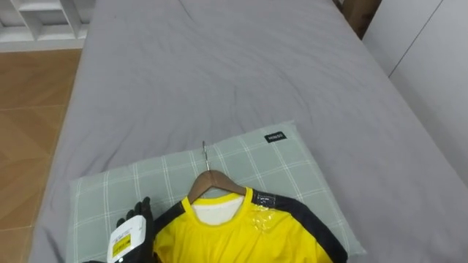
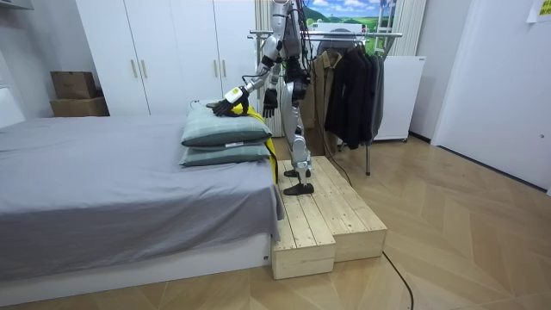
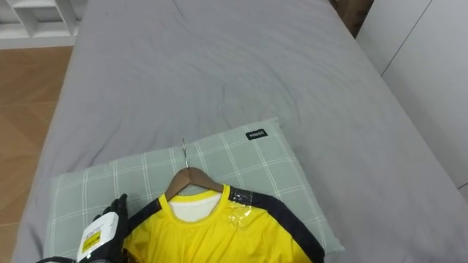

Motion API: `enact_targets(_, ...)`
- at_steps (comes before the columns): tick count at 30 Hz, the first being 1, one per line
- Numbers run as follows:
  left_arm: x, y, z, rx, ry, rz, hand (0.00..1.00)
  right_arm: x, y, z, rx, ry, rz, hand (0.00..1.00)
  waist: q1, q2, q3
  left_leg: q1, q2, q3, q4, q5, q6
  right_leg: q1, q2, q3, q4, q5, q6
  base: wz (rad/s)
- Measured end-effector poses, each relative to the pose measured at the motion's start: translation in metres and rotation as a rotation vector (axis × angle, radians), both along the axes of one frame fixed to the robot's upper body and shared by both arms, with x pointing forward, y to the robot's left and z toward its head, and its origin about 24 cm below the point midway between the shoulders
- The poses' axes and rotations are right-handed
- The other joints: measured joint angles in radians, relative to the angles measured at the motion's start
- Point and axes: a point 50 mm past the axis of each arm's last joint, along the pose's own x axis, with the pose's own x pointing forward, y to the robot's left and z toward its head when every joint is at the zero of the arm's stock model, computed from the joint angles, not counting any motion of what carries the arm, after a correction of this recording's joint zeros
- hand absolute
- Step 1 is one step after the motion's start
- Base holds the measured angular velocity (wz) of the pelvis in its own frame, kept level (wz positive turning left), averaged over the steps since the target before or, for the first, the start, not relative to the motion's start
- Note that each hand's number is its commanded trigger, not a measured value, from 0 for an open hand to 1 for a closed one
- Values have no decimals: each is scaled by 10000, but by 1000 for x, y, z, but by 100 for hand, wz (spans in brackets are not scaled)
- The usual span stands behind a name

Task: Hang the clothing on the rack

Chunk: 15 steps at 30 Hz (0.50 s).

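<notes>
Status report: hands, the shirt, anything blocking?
Left hand open, on pillow beside yellow shirt. Right hand low at robot's side. Shirt on hanger, lying on pillow, not lifted. Nothing blocking.

Bright, even indoor light casts soft shadows beside the pillow (image 1: 292, 157).

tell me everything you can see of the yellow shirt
The yellow shirt has black shoulder stripes and a white inner collar, with a shiny clear patch beside the neck. It sits on a wooden hanger and lies flat on a checked green pillow. The left hand is at its shoulder.
</notes>
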Motion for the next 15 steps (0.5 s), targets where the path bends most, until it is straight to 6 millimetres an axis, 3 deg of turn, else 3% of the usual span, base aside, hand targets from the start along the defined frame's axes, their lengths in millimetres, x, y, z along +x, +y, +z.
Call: enact_targets(15, -1, -6, -1, 196, 47, -506, 0, 0, 0, 0, 40, 45, 25, 0, -99, 50, 29, 2, -109, -52, -10, 41, 68, 29, -90, 33, -5, -1, 1, 0)
